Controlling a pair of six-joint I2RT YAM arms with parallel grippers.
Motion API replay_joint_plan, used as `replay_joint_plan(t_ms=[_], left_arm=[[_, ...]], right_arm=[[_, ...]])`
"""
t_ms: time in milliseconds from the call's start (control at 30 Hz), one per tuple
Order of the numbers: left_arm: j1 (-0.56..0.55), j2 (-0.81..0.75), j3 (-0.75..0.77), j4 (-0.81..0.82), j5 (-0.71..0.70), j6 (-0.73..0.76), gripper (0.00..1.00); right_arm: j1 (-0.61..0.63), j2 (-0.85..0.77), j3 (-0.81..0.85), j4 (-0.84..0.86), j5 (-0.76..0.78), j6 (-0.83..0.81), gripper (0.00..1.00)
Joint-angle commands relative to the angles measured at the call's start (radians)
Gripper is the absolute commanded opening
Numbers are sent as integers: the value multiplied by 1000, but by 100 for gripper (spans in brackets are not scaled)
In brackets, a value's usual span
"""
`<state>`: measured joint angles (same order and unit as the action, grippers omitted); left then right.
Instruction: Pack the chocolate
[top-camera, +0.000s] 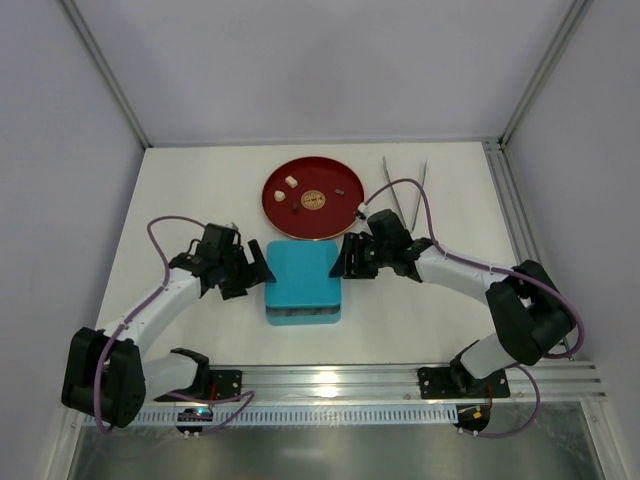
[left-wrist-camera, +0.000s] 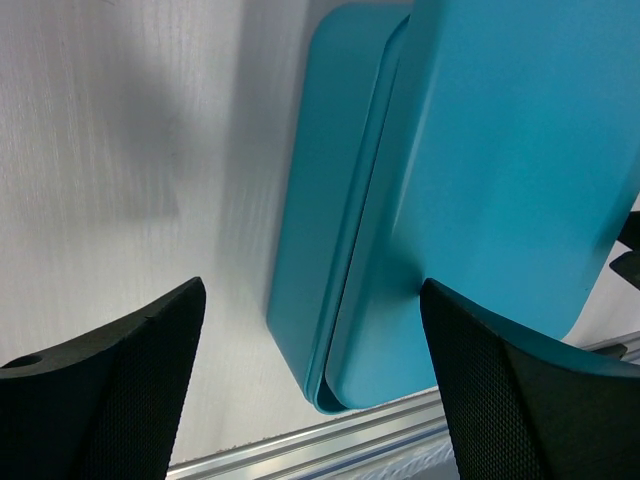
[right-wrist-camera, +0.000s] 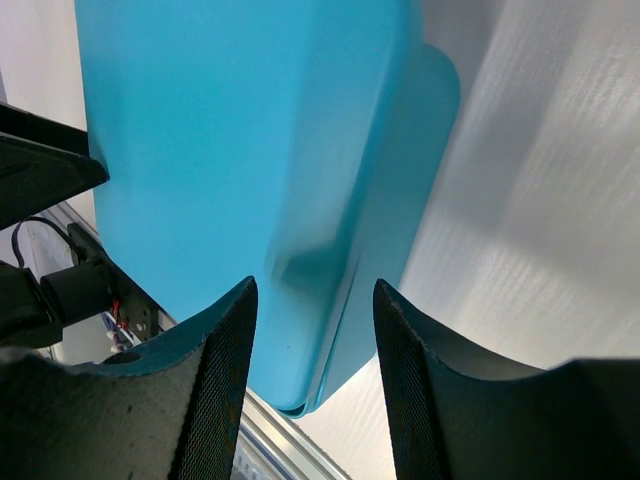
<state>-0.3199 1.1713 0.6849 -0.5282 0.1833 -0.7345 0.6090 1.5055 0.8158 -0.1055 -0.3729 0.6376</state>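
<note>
The chocolate (top-camera: 291, 181) is a handful of tiny loose pieces lying apart from one another on the red plate (top-camera: 275, 215), seen only in the top view. A cream-white, roundish piece sits at 10 o'clock from the plate's centre. Another cream-white piece (top-camera: 277, 196) lies at 9 o'clock, near the rim. A dark brown one (top-camera: 296, 209) lies at 8 o'clock, closer in. A dark, oblong piece (top-camera: 340, 190) rests at about 3 o'clock. A larger tan round spot (top-camera: 313, 200) marks the centre; whether it is candy cannot be told.
</note>
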Motion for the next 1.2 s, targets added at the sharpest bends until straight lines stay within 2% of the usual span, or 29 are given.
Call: replay_joint_plan(t_ms=[0, 400, 700, 900, 1167], left_arm=[[-15, -18, -4, -6, -24, -13, 85], [-22, -21, 16, -59, -56, 0, 82], [-22, -25, 16, -55, -47, 4, 83], [-24, -24, 31, -52, -30, 9, 83], [-24, -27, 48, -53, -16, 12, 84]], right_arm=[[11, -13, 43, -19, 45, -29, 52], [14, 16, 118, -88, 115, -39, 52], [1, 173, 440, -315, 299, -73, 55], [3, 326, 639, -428, 324, -122, 56], [24, 433, 764, -516, 365, -188, 57]])
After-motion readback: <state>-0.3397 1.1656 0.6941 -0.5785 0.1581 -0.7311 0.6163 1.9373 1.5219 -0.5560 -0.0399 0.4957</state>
